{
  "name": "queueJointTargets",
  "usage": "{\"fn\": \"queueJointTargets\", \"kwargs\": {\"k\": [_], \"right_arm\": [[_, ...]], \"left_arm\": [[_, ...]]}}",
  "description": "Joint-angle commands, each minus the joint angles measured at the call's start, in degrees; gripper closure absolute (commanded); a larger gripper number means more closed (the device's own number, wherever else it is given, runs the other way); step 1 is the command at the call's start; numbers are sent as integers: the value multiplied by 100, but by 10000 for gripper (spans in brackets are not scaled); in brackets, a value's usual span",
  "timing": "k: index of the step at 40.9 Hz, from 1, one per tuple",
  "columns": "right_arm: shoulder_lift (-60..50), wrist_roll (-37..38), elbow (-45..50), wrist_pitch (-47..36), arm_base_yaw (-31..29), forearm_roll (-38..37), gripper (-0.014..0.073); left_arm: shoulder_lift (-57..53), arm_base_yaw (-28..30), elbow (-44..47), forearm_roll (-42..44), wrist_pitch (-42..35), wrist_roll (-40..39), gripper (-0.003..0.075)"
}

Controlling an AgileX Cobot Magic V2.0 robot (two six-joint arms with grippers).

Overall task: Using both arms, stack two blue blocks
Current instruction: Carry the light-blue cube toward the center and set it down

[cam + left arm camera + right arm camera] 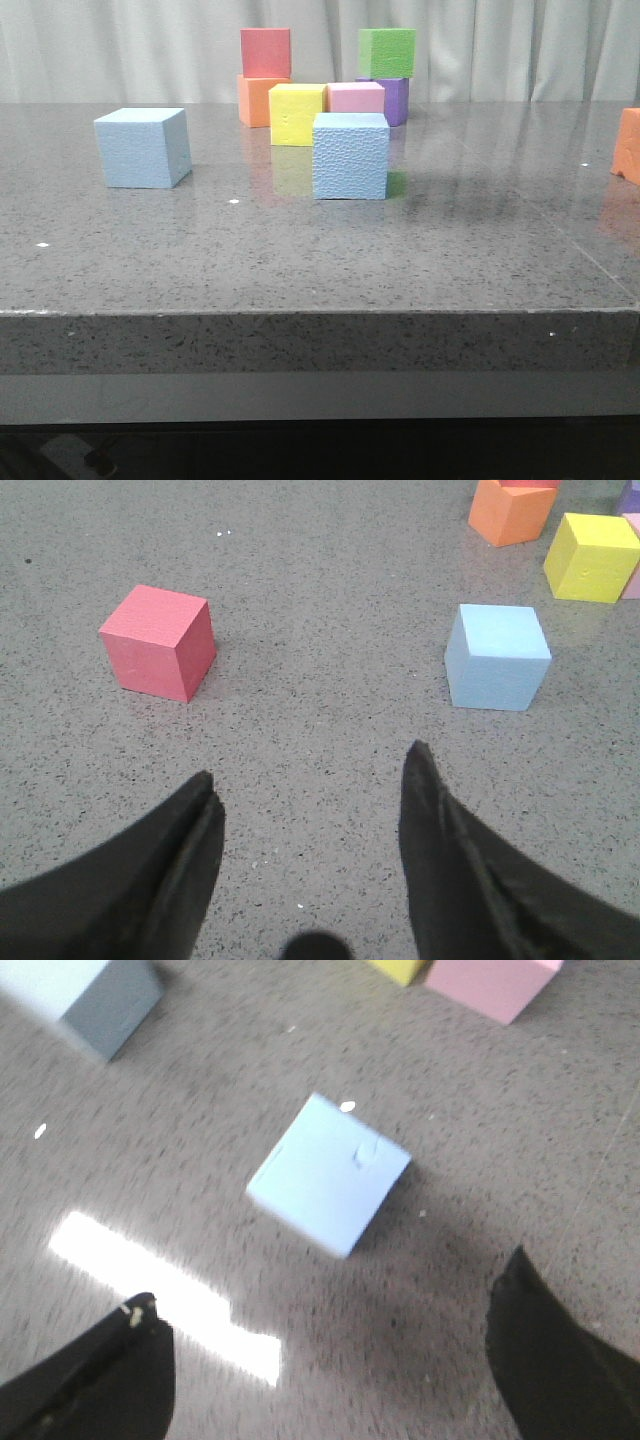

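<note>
Crowding behind blue blocks [350,156]: yellow cube [296,114], pink cube [356,97].

Pebbled matt foam blue blocks [350,157] on glossy speckled stone table [300,260].

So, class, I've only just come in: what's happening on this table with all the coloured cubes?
Nothing is held yet. Two sky-blue cubes sit apart on the grey table, the left blue cube and the right blue cube, unstacked. The left gripper hangs open above the table with the left blue cube ahead of it. The right gripper is open above the other. Other coloured cubes stand further back.
</note>
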Motion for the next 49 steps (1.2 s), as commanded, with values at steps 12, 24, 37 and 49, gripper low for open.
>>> {"fn": "queueJointTargets", "kwargs": {"k": [12,24,37,49], "right_arm": [[-2148,-1193,2279,-837,-1250,1143,-43],[-3882,-1377,4191,-1960,-1240,1148,-43],[-5026,-1469,5481,-3159,-1240,1154,-43],[-5190,-1469,5594,-3319,-1240,1148,-43]], "left_arm": [[60,-20,-147,0,-458,-63,336],[60,-20,-147,0,-458,-63,336],[60,-20,-147,0,-656,-63,336],[60,-20,-147,0,-1000,-63,333]]}}
